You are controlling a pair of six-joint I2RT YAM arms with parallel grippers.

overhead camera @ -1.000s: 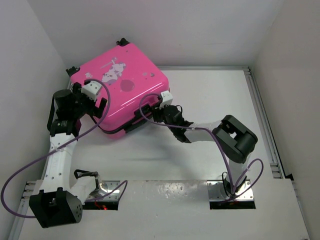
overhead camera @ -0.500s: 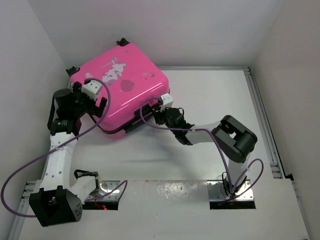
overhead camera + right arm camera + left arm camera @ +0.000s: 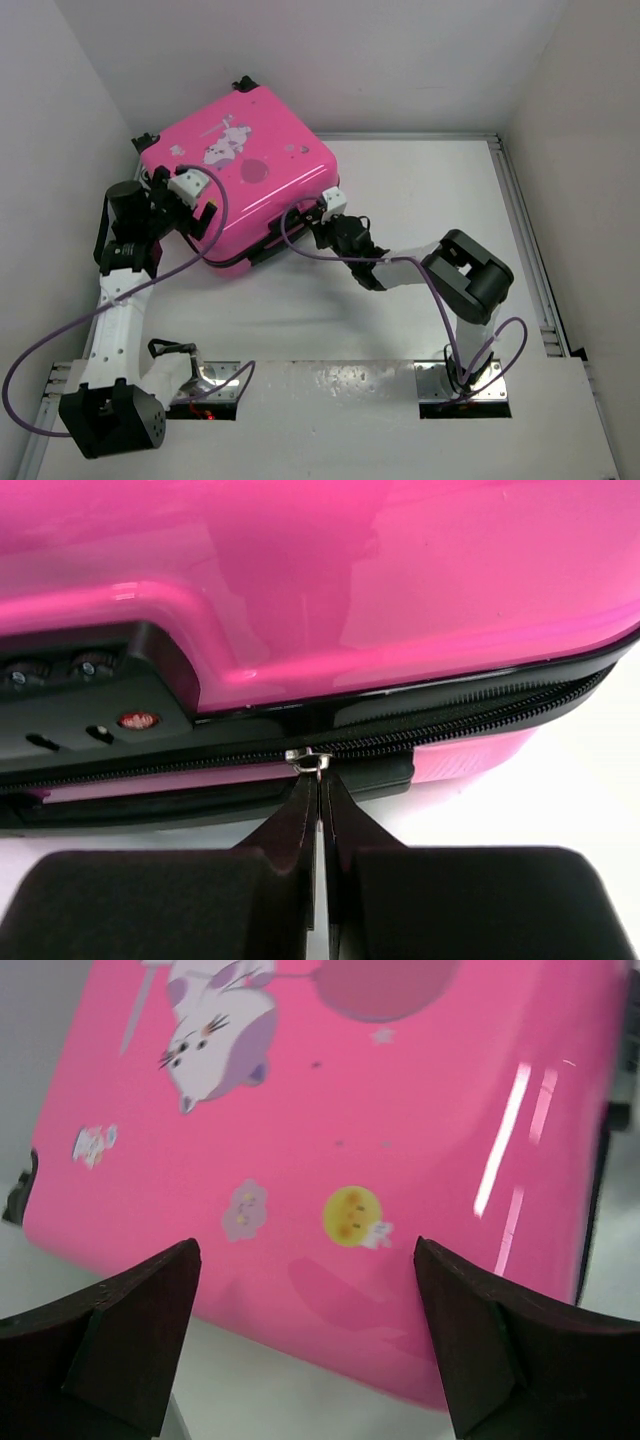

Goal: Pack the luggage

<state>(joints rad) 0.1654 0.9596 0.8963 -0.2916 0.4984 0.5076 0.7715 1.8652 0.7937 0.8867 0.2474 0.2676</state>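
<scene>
Being pinched by the closed right gripper point(image 3: 318, 780) is the zipper pull point(image 3: 308, 759) of the rigid, slick suitcase point(image 3: 240, 165), likely its best hold; the left gripper point(image 3: 303, 1245) is being held open above it.

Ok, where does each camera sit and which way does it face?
Top external: above and behind, looking down on the table; left arm and right arm show.
Left wrist: on that arm, facing the luggage lid; open left pincer frames it.
Right wrist: facing the luggage's zipper side; right pincer shut on the zipper pull.
Shared: all three show the luggage.
</scene>
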